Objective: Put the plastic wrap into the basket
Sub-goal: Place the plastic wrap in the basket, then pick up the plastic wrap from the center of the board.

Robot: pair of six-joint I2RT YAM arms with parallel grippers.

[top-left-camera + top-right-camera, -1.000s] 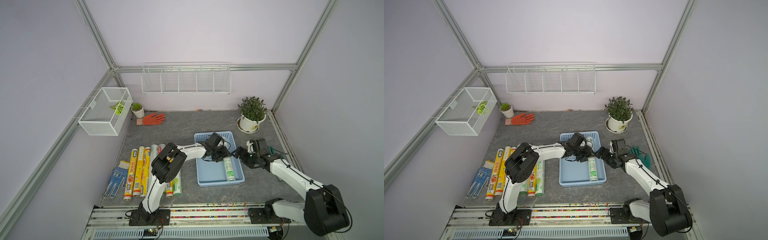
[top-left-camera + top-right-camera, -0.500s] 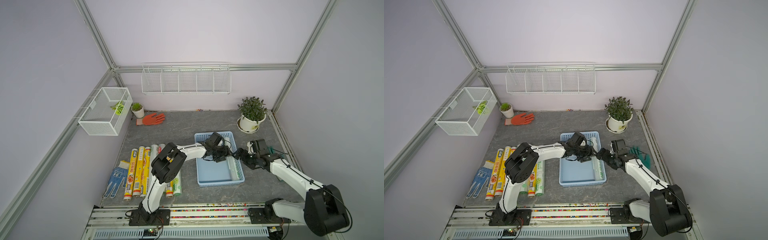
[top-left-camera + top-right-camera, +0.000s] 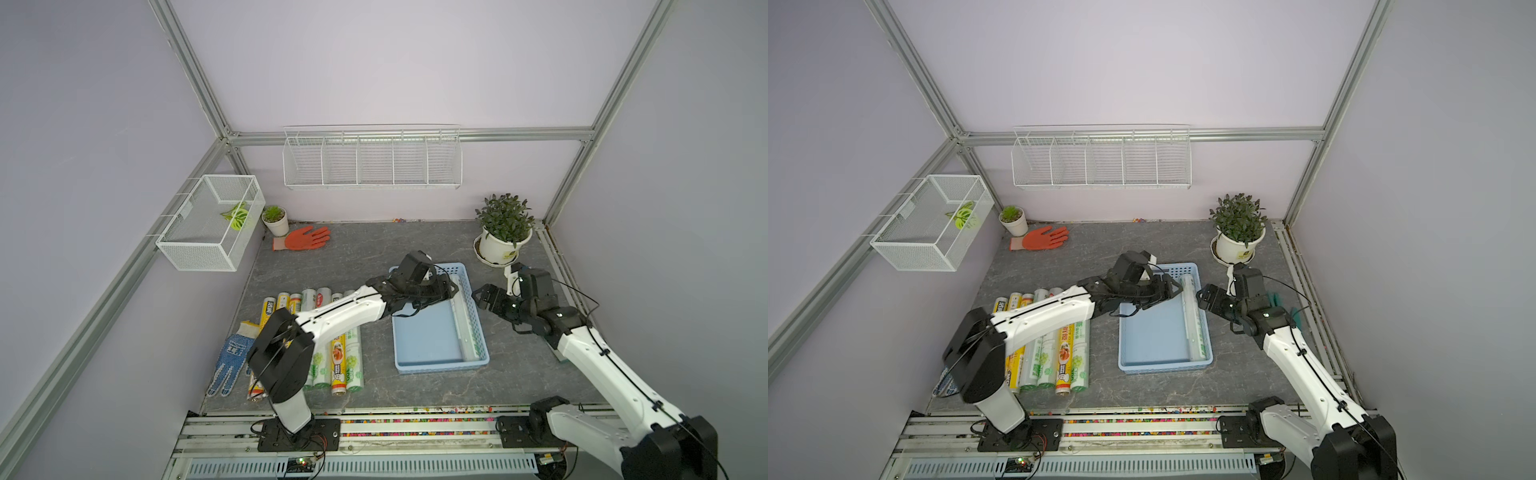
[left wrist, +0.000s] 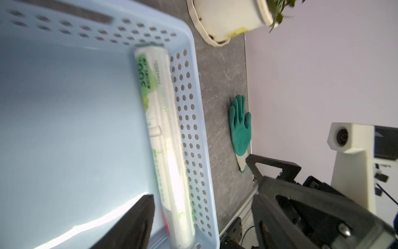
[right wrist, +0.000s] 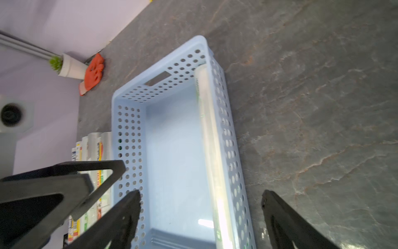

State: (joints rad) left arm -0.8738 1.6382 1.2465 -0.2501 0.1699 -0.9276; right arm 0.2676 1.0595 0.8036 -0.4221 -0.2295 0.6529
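Grey tabletop (image 3: pixel 1100 249) — wrap roll (image 3: pixel 1193 320) in basket (image 3: pixel 1163 366)

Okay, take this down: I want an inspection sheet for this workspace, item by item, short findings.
Surface: grey stone-look tabletop.
Job's things: one green-print roll lies inside the blue basket along a side wall; other rolls lined up on the table.
Clutter: orange glove, blue-dotted glove, green glove, large potted plant, small potted plant.
Grippers: left gripper over the basket, open, empty; right gripper beside the basket, open, empty.
Cables: black leads looped at both wrists.
Surroundings: wire rack on the back wall; mesh box on the side frame.
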